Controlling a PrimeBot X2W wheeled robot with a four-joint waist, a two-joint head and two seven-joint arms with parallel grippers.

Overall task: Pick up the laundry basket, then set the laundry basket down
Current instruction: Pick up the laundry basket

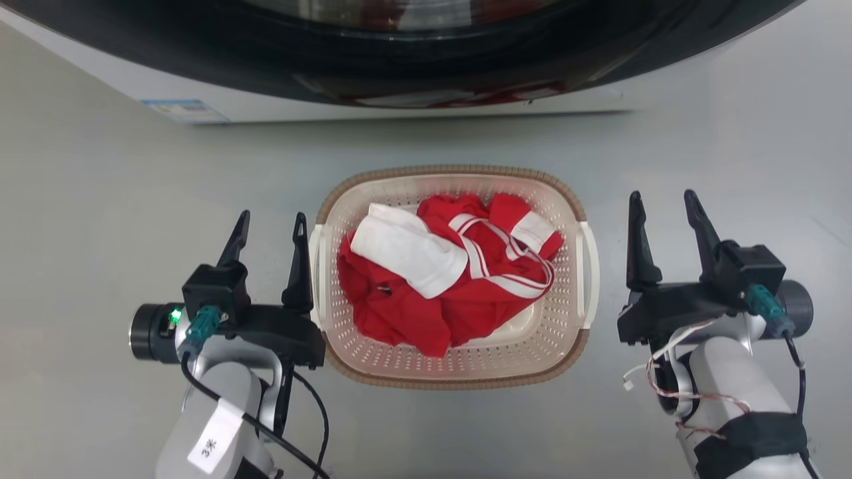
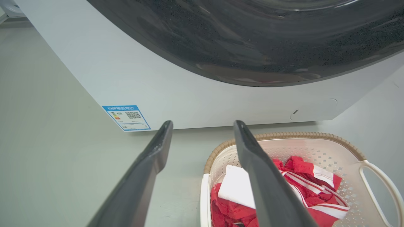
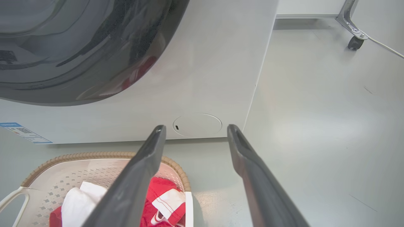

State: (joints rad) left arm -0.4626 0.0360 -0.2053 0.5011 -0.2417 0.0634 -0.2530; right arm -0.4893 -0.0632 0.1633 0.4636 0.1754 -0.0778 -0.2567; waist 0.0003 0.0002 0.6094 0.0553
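Head view: look to the centre for the basket (image 1: 452,171), flat on the floor (image 1: 100,199) just in front of the washer (image 1: 399,60), with red and white clothes (image 1: 426,293) heaped inside. Not yet lifted, by the look of things.

Flanked on either side. Left gripper (image 1: 271,221) just beside the left handle (image 1: 315,266), its inner finger touching or nearly touching, hard to tell which. Right gripper (image 1: 663,196) near the right handle (image 1: 590,266) but clearly apart. Both spread wide and holding nothing, fingers pointing toward the washer along the basket's short sides. Placed so, most likely, to take one loop handle in each and share the load, keeping the basket level and the clothes in.

Left wrist view: inner finger (image 2: 262,176) crossing over the near rim, outer finger over bare floor. Seemingly straddling the handle side, though no judging the height above.

Right wrist view: much the same, mirrored, inner finger (image 3: 126,189) in front of the basket's corner.

Judged step: the approach before the grasp. Next, probably: bring the right side in to match the left, drop to the handles, close on both together. Risk: uneven closing, tipping or sliding a light basket on a smooth floor.
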